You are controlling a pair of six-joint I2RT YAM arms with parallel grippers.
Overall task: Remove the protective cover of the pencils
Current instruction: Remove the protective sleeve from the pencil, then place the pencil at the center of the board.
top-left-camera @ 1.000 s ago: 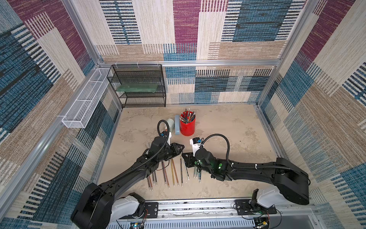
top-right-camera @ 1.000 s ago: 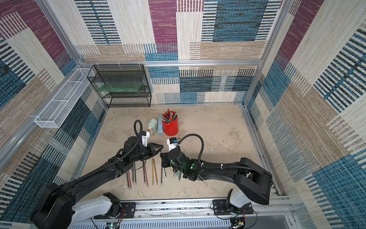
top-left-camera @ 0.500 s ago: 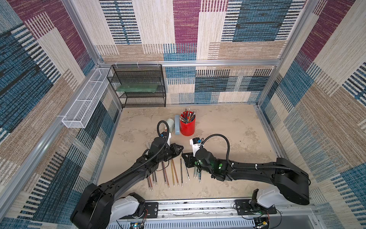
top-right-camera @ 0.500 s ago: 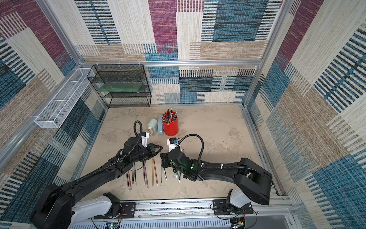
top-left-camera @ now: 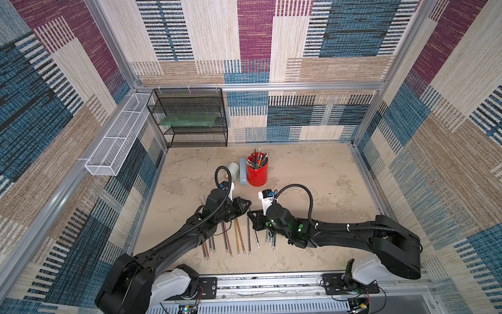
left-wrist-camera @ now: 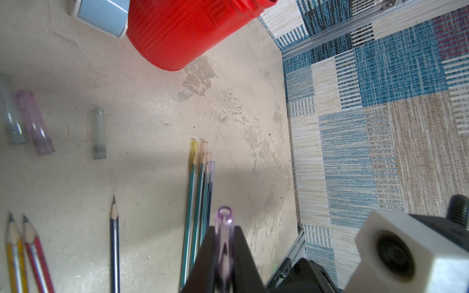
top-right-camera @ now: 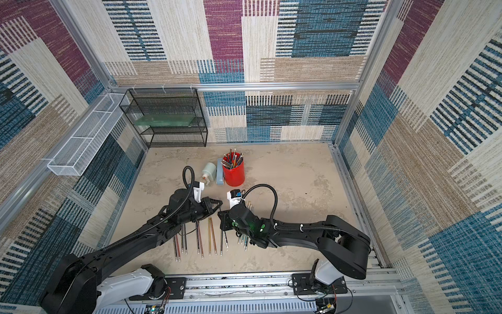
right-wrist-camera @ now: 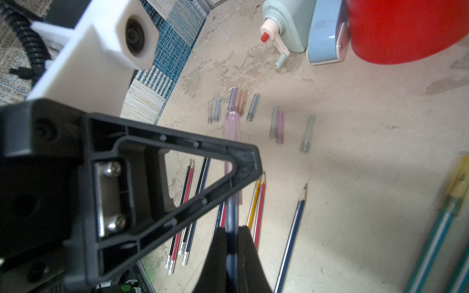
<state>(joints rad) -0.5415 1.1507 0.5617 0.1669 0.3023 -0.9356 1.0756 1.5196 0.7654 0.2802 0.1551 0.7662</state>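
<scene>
1. Table: red cup stands mid-rear; loose pencils lie in a row near the front edge.
2. Left gripper: clamped on purple cap.
3. Right gripper: clamped on dark blue pencil, in line with that cap.
4. Loose caps lie beyond the pencil tips.

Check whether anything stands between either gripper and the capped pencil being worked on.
Nothing visible does: the right gripper is shut on the dark blue pencil and the left gripper is shut on its pink cover.
</scene>
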